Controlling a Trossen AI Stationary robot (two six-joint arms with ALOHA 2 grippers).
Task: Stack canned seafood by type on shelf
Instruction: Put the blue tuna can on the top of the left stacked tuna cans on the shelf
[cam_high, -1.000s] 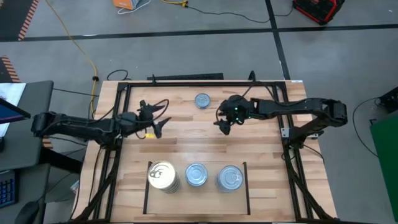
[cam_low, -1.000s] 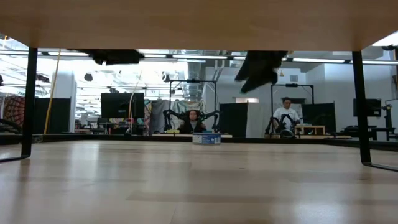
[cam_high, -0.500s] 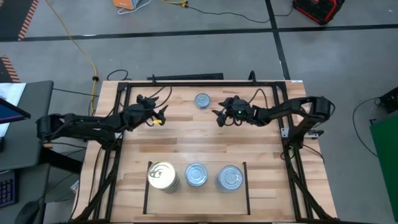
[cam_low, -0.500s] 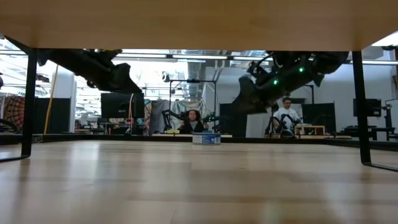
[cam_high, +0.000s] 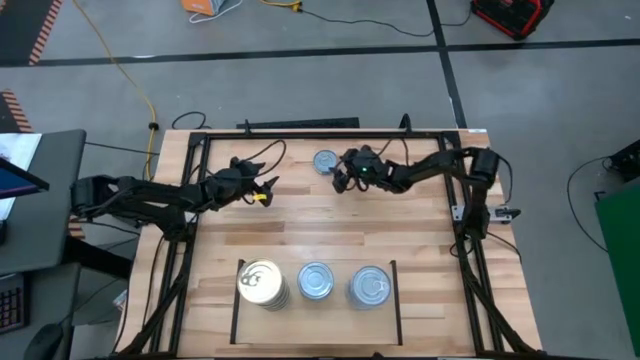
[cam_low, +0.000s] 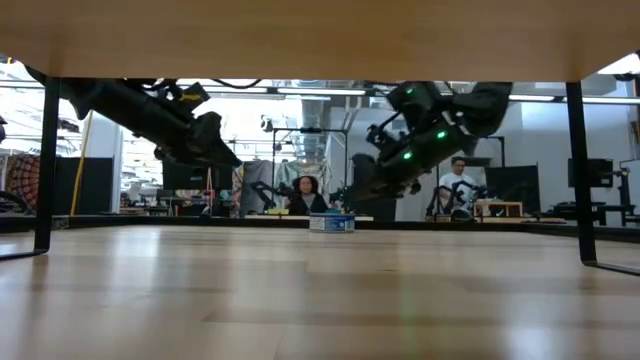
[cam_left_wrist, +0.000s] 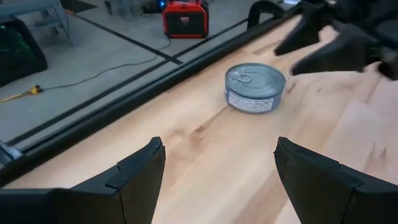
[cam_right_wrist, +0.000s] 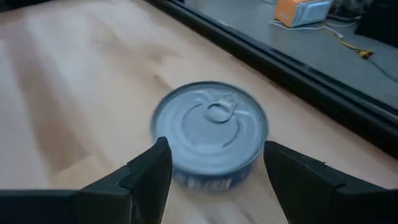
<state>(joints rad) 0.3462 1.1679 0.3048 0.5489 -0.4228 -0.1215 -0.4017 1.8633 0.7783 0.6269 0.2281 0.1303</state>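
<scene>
While three stacks already stand on the shelf (cam_high: 237, 300) at the near edge of the table (cam_high: 300, 225), one loose tin (cam_high: 325, 161) lies alone near the far rail of the black frame (cam_high: 300, 134), silver-topped with a pull tab and a blue side. The stacks read, from the high view, as a gold-topped stack (cam_high: 261, 283) on the left, a silver stack (cam_high: 316, 281) in the middle and another silver stack (cam_high: 369, 286) on the right, each touching nothing but the planks under it.

By my judgement the step in hand is the pickup of that last tin. The right gripper (cam_high: 343, 174) hangs just beside it, fingers spread and empty, and its wrist view shows the tin (cam_right_wrist: 210, 135) sitting squarely between the two fingers (cam_right_wrist: 149, 171) but not yet touched. The next move calls for a short drop so the fingers straddle the tin's sides, a close on it, then a carry to a silver stack.

The left gripper (cam_high: 262, 190) waits well apart to the left, also spread and empty, looking toward the same tin (cam_left_wrist: 255, 89).

Little stands in the way: the frame rail runs close behind the tin, and the left arm must keep clear of the carry path. Beyond the table, people sit in the room.
</scene>
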